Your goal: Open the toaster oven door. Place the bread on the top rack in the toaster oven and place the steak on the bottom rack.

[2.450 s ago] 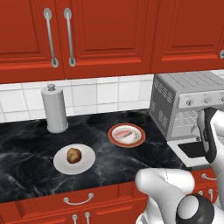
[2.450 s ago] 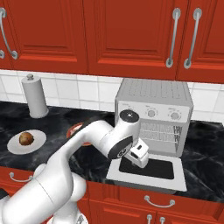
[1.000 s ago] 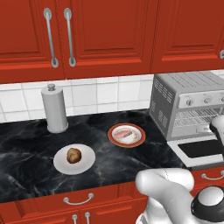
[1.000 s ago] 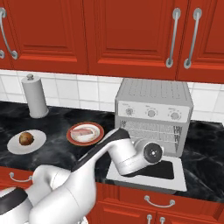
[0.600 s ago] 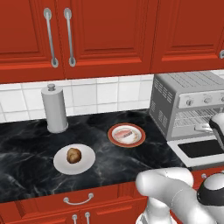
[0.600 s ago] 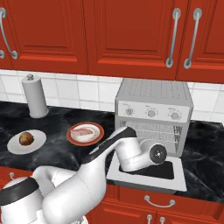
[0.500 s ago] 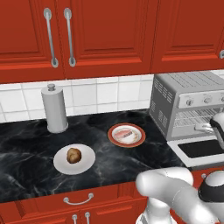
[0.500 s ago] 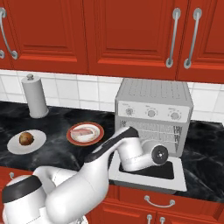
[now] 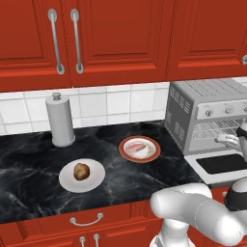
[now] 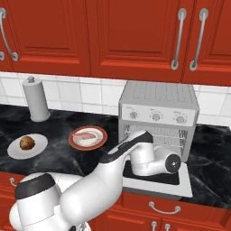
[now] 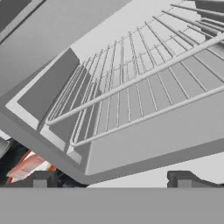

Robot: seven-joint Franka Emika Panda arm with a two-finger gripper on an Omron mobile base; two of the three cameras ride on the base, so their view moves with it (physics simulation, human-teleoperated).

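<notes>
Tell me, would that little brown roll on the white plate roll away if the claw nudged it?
Probably a bit: the bread looks rounded and lumpy, so it may wobble, not roll far. It sits loose on a flat white plate with no obvious raised rim, so a push might slide it off.

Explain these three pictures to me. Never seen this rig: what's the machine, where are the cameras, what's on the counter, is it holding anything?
It is a simulated kitchen with a white robot arm on a drivable base. Two cameras ride on the base, behind the arm to its left and right; the third sits on the hand, looking along the gripper.

On the black marble counter stand a paper towel roll, a white plate with the bread, a red-rimmed plate with the steak, and the toaster oven. The toaster oven door is already folded down flat.

The hand view looks at an angle into the oven, at its wire racks. The gripper is open and holds nothing; both foods sit on their plates.
</notes>
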